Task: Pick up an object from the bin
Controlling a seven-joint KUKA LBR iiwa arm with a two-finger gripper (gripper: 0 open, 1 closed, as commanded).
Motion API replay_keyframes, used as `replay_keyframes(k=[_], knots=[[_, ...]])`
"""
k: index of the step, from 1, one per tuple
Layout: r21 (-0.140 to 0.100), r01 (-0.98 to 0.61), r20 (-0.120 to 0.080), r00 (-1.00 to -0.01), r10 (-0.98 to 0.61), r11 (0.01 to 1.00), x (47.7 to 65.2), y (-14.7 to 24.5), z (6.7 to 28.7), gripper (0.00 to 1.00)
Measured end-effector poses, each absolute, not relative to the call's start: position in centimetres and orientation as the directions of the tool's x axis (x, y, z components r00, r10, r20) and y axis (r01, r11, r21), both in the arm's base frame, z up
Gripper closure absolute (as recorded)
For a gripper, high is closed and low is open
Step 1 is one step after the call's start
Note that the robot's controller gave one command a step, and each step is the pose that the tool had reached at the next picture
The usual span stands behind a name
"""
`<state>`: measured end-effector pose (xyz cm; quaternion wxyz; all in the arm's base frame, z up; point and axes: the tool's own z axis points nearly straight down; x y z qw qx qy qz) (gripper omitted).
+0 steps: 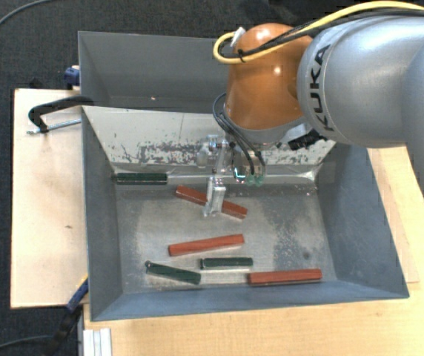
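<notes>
While the arm reaches into the grey bin [97,221], its gripper [213,205] hangs over the middle of a red bar [189,194] toward twelve o'clock on the floor. Whether the gripper is apart or together cannot be told. More red and green bars lie toward six o'clock.

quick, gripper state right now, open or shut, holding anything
Gripper: cannot be told whether open or shut. It is down at the rearmost red bar; no grasp can be made out.

Grey metal bin [134,221], red sticks [205,245], green sticks [226,262]
</notes>
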<state>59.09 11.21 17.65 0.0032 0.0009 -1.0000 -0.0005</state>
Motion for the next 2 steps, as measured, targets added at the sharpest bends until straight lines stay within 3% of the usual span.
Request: replay_keyframes(k=[1,2], knots=[[0.002,0.024,0.0,-1.0,0.024,1.0,55.6,9.5,6.9,0.0],[0.004,0.113,-0.004,-0.994,0.113,0.994,58.9,8.2,7.3,0.0]])
